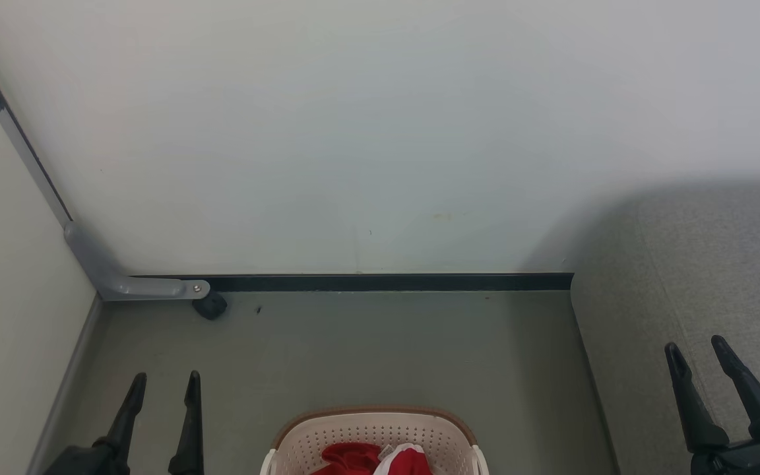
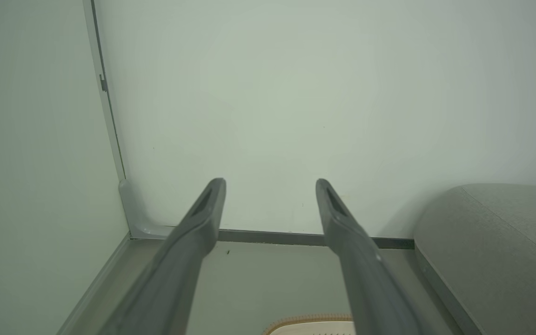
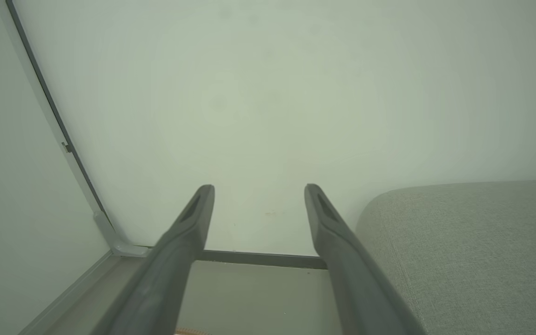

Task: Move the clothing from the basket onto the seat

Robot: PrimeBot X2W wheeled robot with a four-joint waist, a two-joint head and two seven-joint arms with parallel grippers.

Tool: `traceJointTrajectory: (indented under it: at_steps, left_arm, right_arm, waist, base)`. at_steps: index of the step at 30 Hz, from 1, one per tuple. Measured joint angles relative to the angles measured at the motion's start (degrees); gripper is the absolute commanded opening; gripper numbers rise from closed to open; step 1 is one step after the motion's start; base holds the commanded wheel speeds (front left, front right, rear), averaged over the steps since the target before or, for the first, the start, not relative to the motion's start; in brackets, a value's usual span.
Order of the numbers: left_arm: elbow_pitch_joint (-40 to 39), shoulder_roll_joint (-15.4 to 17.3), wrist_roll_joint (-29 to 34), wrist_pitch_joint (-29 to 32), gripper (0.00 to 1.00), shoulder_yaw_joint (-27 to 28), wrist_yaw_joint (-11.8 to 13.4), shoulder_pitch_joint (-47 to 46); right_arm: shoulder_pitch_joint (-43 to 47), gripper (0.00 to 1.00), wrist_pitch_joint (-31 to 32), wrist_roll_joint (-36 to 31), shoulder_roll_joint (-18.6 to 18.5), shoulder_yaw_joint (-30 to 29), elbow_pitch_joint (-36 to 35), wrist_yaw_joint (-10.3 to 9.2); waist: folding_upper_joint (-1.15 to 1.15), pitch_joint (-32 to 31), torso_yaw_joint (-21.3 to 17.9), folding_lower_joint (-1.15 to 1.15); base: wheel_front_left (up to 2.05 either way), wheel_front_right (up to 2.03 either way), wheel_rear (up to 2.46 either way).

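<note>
The cream basket [image 1: 327, 439] with its brown rim sits on the floor at the bottom middle of the head view, cut off by the frame. Red clothing [image 1: 352, 457] with a white patch lies inside it. The grey seat [image 1: 696, 277] rises at the right, beside the wall. My left gripper [image 1: 165, 382] stands open at the lower left, left of the basket, holding nothing. My right gripper [image 1: 696, 348] is open at the lower right, over the seat's front part. In the left wrist view the left gripper [image 2: 271, 184] frames the wall, with the basket rim [image 2: 310, 321] and seat [image 2: 496, 242] below. The right gripper [image 3: 258, 188] also points at the wall beside the seat [image 3: 472, 251].
A pale wall closes the back, with a dark skirting strip [image 1: 386, 282] at its foot. A side wall [image 1: 10, 316] stands at the left, with a grey corner bracket [image 1: 123, 280] and a small black object [image 1: 210, 305] on the grey floor [image 1: 380, 349] beneath it.
</note>
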Motion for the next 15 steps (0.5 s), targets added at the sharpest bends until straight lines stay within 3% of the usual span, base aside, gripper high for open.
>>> traceJointTrajectory:
  at_steps: [15]
  left_arm:
    - [-1.83,-0.42,-0.73,-0.26,1.0,-0.3,-0.6,0.04]
  right_arm:
    - [-0.05,1.0,-0.08,0.12,0.3,-0.88,-0.38,0.0]
  waist:
    - [0.0,1.6,-0.52,0.0]
  base:
    - [0.0,0.0,0.0]
